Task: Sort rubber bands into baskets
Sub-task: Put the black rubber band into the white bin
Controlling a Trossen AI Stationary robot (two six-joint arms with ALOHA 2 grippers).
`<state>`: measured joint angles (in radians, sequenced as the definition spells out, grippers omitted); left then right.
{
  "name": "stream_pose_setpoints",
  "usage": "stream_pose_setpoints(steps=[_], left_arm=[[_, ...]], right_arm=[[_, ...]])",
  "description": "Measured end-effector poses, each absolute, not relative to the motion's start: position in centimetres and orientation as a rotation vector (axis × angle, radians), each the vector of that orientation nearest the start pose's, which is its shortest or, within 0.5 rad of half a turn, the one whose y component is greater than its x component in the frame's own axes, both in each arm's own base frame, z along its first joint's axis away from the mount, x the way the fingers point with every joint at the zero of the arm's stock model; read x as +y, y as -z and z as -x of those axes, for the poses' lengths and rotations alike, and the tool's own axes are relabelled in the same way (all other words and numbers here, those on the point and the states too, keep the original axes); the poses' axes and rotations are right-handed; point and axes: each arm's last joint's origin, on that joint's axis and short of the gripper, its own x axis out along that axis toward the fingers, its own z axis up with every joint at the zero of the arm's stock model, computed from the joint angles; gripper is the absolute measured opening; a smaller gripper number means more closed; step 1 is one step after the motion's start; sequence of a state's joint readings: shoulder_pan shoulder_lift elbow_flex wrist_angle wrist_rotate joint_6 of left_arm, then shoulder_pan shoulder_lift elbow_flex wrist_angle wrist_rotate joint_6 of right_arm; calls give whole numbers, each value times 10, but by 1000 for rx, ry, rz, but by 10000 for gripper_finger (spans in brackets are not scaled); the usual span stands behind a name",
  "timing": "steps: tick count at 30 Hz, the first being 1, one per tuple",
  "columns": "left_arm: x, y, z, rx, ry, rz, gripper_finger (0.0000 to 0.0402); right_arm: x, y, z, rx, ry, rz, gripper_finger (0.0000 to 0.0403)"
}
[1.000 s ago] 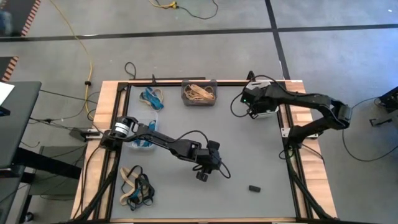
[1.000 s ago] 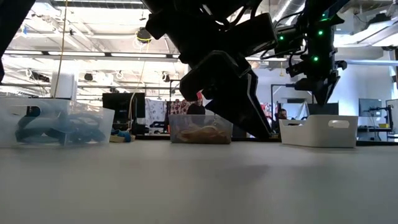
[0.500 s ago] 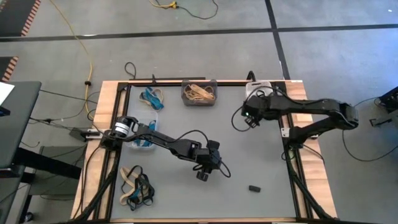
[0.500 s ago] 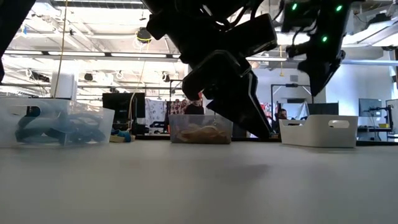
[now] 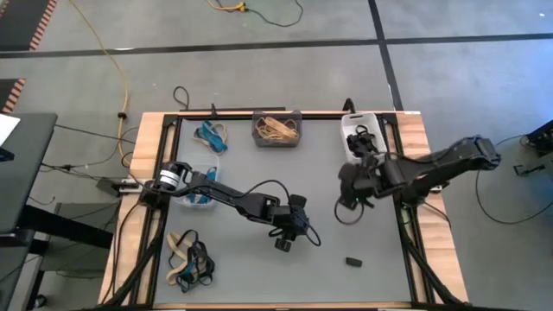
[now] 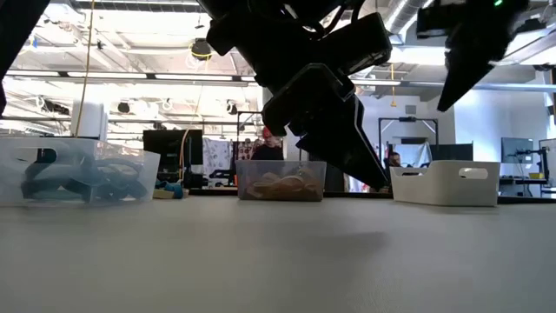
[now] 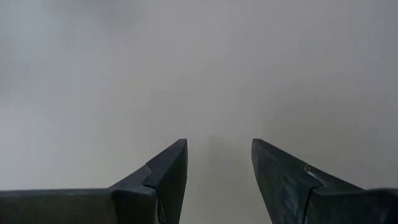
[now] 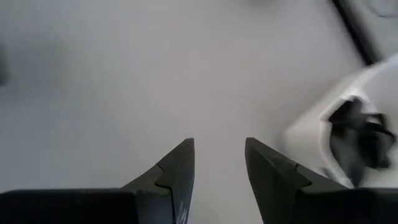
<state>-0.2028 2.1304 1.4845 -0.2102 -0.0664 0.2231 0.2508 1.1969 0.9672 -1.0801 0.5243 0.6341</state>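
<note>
Hovering above the bare middle of the grey table top (image 5: 259, 168), the left gripper (image 5: 282, 245) points down with its two dark fingers (image 7: 166, 174) parted and nothing between them. The right gripper (image 5: 346, 183) hangs over the table's right half, just in front of the white rectangular plastic basket (image 5: 356, 130); its fingers (image 8: 177, 171) are also spread apart and empty. That white basket holds a small clump of black rubber bands (image 8: 357, 134). At the back edge, the dark grey plastic basket (image 5: 276, 128) holds tan rubber bands (image 5: 276, 130). Blue rubber bands (image 5: 211, 135) lie in what seems to be the clear plastic basket (image 6: 78, 169), though its walls barely show from above. A loose heap of tan, black and blue rubber bands (image 5: 190, 261) lies near the front left corner. One small dark object (image 5: 352, 261) rests on the table toward the front right.
</note>
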Motion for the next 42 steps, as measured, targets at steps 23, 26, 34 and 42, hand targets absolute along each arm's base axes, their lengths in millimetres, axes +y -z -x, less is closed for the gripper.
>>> stream_pose_setpoints(steps=[23, 26, 34, 42], left_arm=[[-91, -160, -452, 761, 192, -261, 169], [-91, -160, -452, 763, 185, -243, 169], [-91, -160, -452, 765, 167, -210, 169], [-90, -160, -452, 761, 146, -178, 169]], right_arm=[[173, -225, -195, 1001, 93, -3, 172], [178, -219, -195, 1022, 72, 5, 172], [193, -215, -188, 1018, 53, -48, 173], [226, -206, -169, 948, 9, -89, 214]])
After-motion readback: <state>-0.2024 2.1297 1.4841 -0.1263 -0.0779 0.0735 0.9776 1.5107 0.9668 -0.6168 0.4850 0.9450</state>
